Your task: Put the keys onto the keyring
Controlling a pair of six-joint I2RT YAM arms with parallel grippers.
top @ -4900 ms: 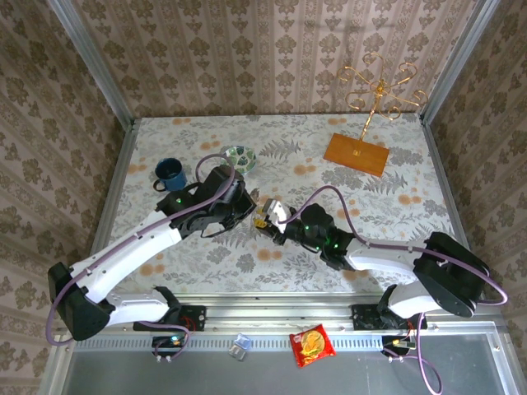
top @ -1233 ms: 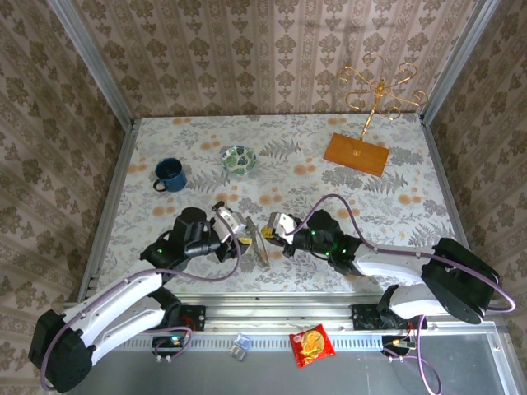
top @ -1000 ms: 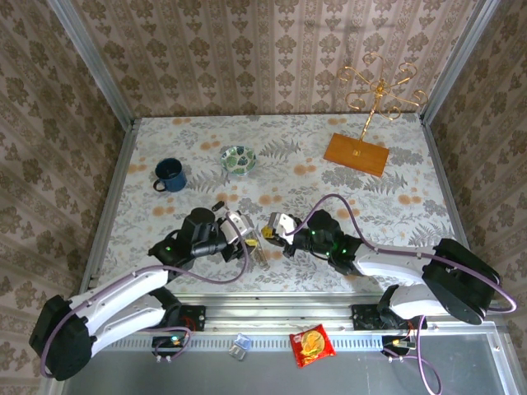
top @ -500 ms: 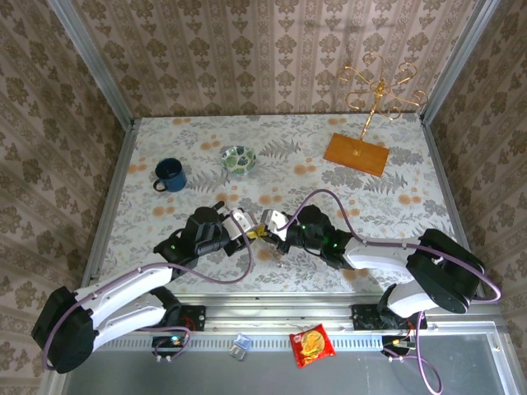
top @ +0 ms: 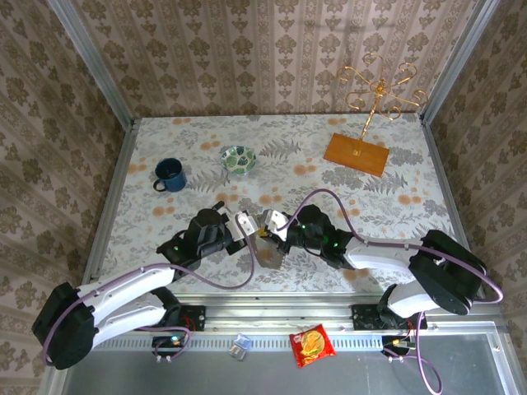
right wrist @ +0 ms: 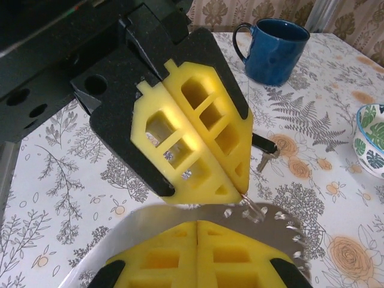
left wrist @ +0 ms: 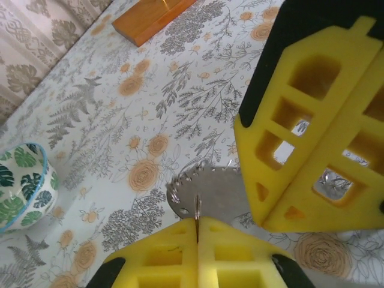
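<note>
Two pairs of fingers meet near the front edge of the desk (top: pixel 428 189), where the left fingers (left wrist: pixel 174 255) and the right fingers (right wrist: pixel 168 261) each pinch the one grey keyring (right wrist: pixel 222 213), one dark key (right wrist: pixel 263 158) just beside, while one mug (top: pixel 170 174), one bowl (top: pixel 239 159) and one gold stand (top: pixel 356 153) leave wide free room behind.

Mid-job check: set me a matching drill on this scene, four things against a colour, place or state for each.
Things:
1 mug
2 bowl
3 wire stand
4 keyring

Descriptions:
a clamped by the left gripper and the right gripper
b dark blue, left of the bowl
c gold, rising from an orange base
d green leaf pattern

Pairs: 1-b; 2-d; 3-c; 4-a
</note>
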